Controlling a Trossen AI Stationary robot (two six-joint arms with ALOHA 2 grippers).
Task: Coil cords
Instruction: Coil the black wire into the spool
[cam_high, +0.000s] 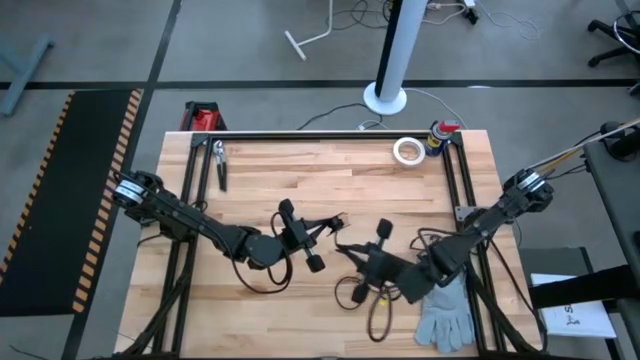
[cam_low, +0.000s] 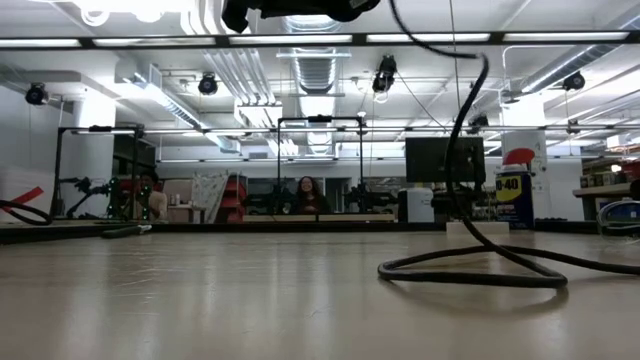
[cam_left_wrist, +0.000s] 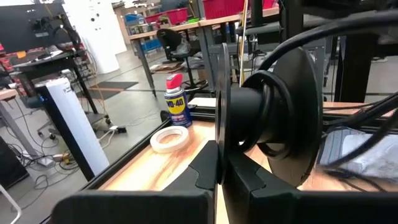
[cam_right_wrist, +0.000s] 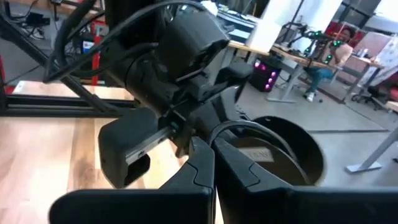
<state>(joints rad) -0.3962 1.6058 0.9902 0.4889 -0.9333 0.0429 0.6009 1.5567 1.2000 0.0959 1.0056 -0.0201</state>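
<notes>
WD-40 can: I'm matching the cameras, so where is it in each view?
High view: WD-40 can at the table's far edge, right of the white tape roll.
Low view: background, right side.
Left wrist view: just beyond the tape roll.
Right wrist view: not in it.
Shared landmark: the tape roll.

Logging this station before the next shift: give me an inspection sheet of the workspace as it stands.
Surface: wooden table, bare along its middle.
Job's things: thin black cord, loose loops near the front edge, apparently reaching both hands.
Clutter: grey glove at the front right; white tape roll and spray can at the far right corner; pliers at the far left.
Grippers: left hand and right hand, both shut, meet near the centre.
Cables: robot cable trails across the table in the low view.
Surroundings: white pole base behind the table; seated person beyond.
</notes>
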